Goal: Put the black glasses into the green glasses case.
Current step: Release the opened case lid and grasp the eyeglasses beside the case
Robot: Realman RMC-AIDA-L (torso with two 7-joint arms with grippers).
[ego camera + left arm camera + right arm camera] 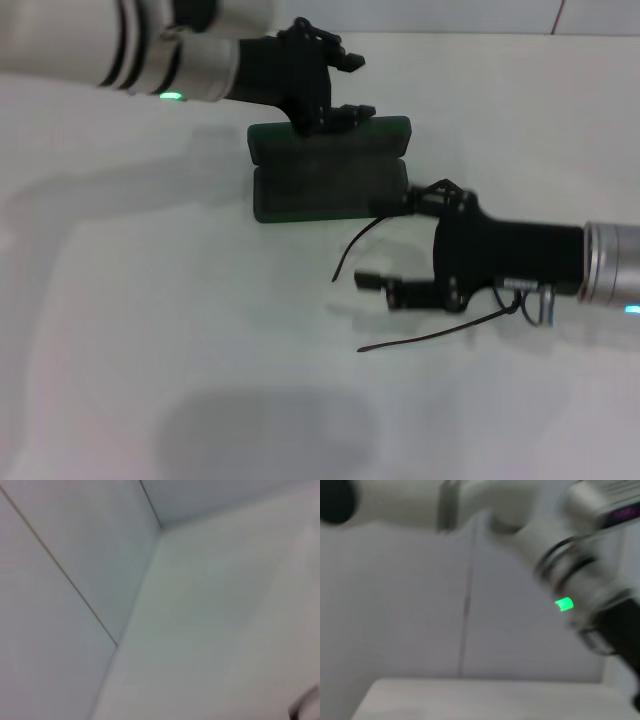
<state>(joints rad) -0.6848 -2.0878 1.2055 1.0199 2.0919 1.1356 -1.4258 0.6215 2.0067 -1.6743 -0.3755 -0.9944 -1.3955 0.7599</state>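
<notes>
The green glasses case point(330, 185) lies open on the white table point(150, 300), its lid point(385, 130) standing at the far side. My left gripper point(352, 87) is open above the lid's back edge, its lower finger point(355, 113) clear of the lid's top. The black glasses point(432, 337) lie just right of the case. Their thin temple arms stretch left, and one curved temple point(352, 248) ends in front of the case's middle. The frame front point(533, 302) is mostly hidden under my right arm. My right gripper point(405, 240) hovers open over the glasses, with nothing between its fingers.
The right wrist view shows only my left arm with its green light point(564, 603) against the wall. In the left wrist view there are wall panels and the table, with a dark curved sliver point(304, 706) at one corner.
</notes>
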